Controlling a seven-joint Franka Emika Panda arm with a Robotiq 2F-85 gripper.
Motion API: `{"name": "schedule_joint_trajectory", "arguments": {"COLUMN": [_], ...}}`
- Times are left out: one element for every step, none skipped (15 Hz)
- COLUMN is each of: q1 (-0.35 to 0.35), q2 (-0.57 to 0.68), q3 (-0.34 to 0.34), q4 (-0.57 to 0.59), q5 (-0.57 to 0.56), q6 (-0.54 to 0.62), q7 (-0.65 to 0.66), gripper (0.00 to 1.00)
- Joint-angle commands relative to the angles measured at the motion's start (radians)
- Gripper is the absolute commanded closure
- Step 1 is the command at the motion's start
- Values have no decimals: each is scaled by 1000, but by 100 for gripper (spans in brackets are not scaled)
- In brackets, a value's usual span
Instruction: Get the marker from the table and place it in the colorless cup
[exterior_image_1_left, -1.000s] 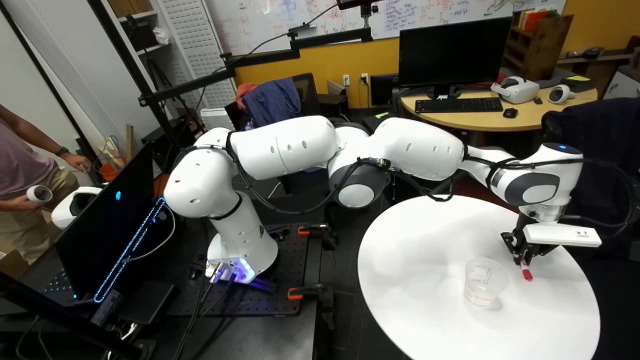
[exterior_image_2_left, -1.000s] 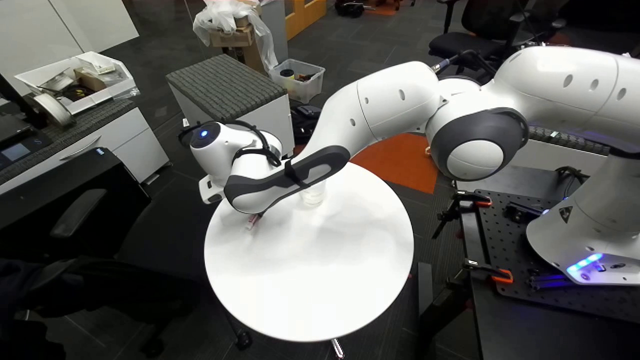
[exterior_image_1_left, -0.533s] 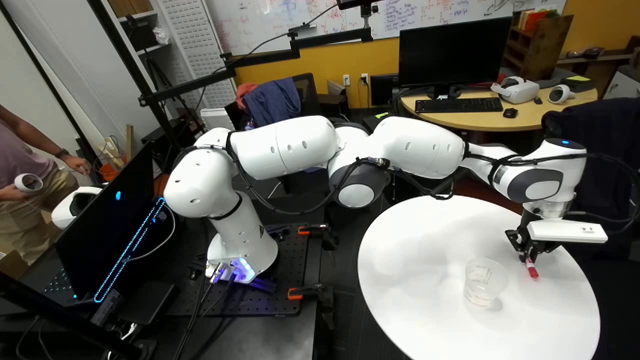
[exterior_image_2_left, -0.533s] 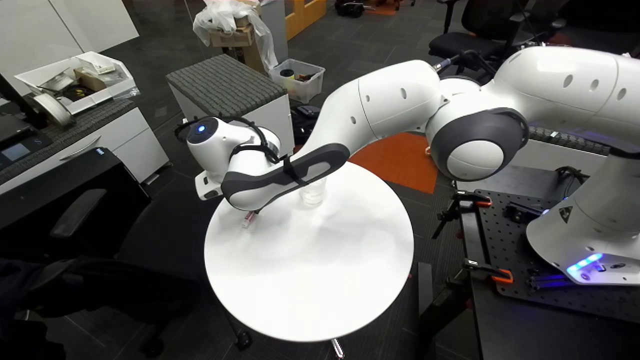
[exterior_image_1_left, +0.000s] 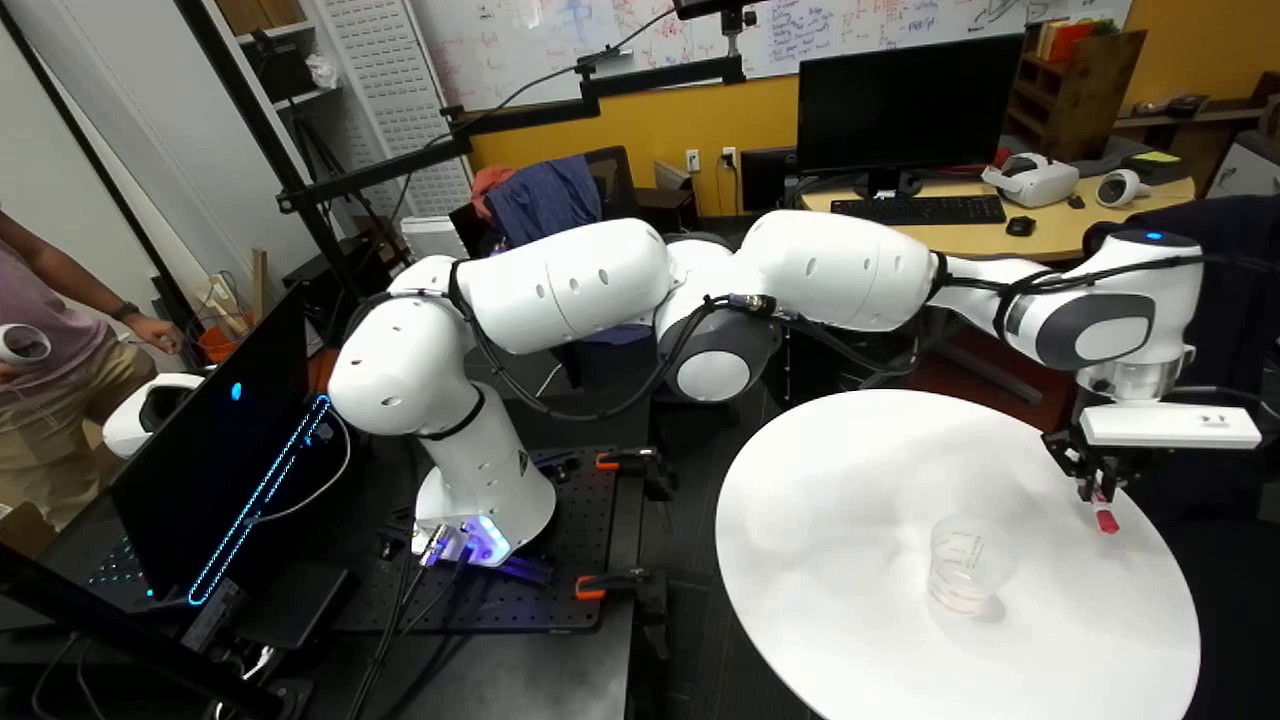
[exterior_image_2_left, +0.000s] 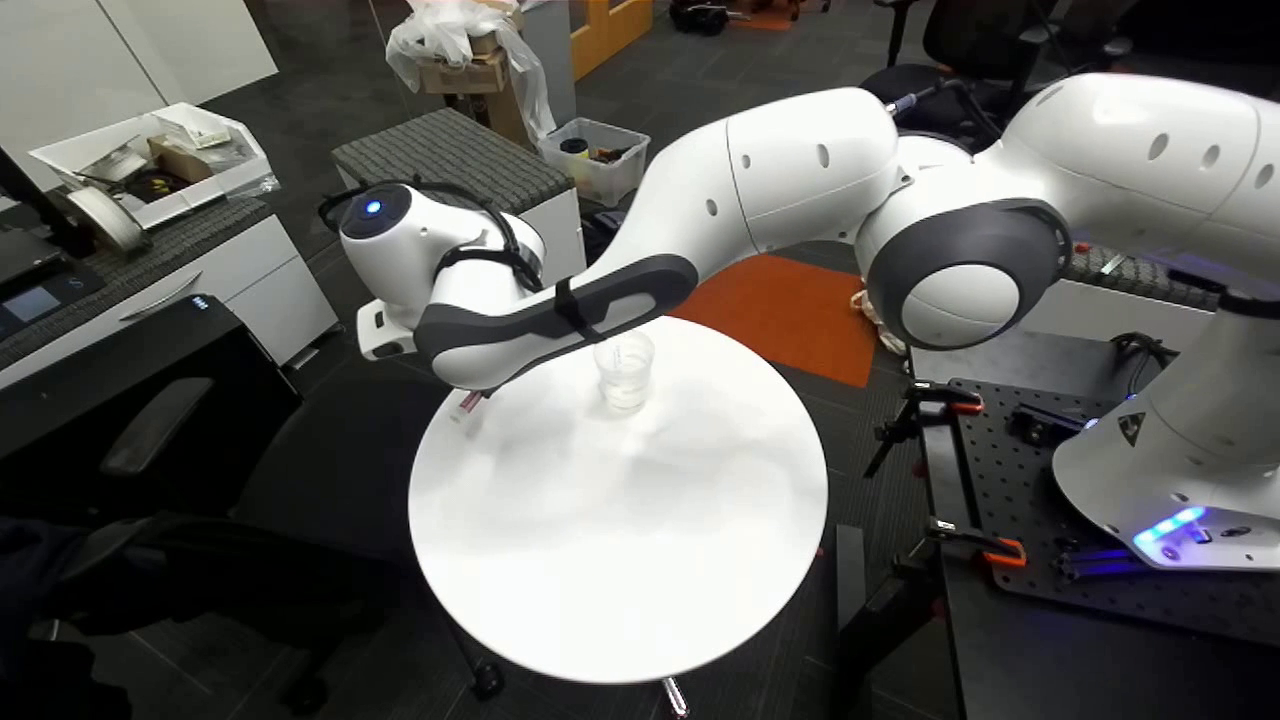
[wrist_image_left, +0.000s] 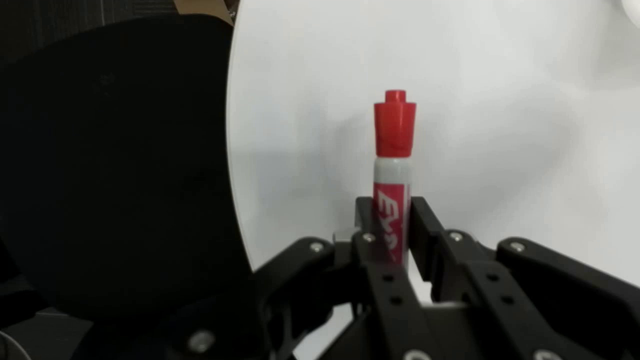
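Red-capped dry-erase marker (wrist_image_left: 394, 165): is being held by the hand (wrist_image_left: 392, 220), seemingly more lying than upright, the cap being pointed out past the fingertips (wrist_image_left: 421, 220); in both exterior views it is appearing raised off the counter (exterior_image_2_left: 620, 560), so the picking up is being judged done.
Hand: the printed barrel is being pinched, one finger being pressed against either side.
Clear cup (exterior_image_1_left: 968, 563): is being carried upright on the counter, lower than the hand and toward the robot base (exterior_image_1_left: 480, 480) from it; no marker is being contained in it, so the placing is being left undone.
Cup rim: a shift toward the base, a turning of the marker and a letting-go are being judged as remaining; the rim is being regarded as what is standing in the way, since it could be struck by a barrel held this way.
Arm (exterior_image_2_left: 790, 180): in an exterior view the fingers are being mostly hidden behind it.
Black chair seat (wrist_image_left: 115, 175): is being shown left of the hand in the wrist view, past the counter's edge.
Tan desk (exterior_image_1_left: 970, 240): a keyboard (exterior_image_1_left: 915, 210), a mouse (exterior_image_1_left: 1020, 226) and a white VR headset (exterior_image_1_left: 1032, 180) are being carried on it, well apart behind the hand.
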Motion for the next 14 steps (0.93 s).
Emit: {"name": "schedule_joint_trajectory", "arguments": {"q1": [28,32,38,43,48,53,59,65,72,79,86,93,99,106], "q2": [-66,-77,-88,-99,-113,-123,-136,-147,-158,-169,-179,-191,-202,-216], "q3": [-50,-61,-76,-88,-99,-111,-123,-133,-145,-154,-163,-172,-180,-188], "q4": [-24,-28,-33,-38,-44,-49,-56,-61,-66,-72,-77,-85,-92,-101], "q5": [-32,-39,-49,-61,-72,-82,-93,-105,-117,-127,-139,-149,-159,-169], "q6": [-53,-52,-53,-57,-63,-73,-88,-101,-115,-129,-144,-162,-176,-189], "q7": [89,108,132,155,176,192,211,225,242,256,270,281,290,303], "gripper": [95,95,95,95,95,95,95,95,95,95,95,95,95,95]}}
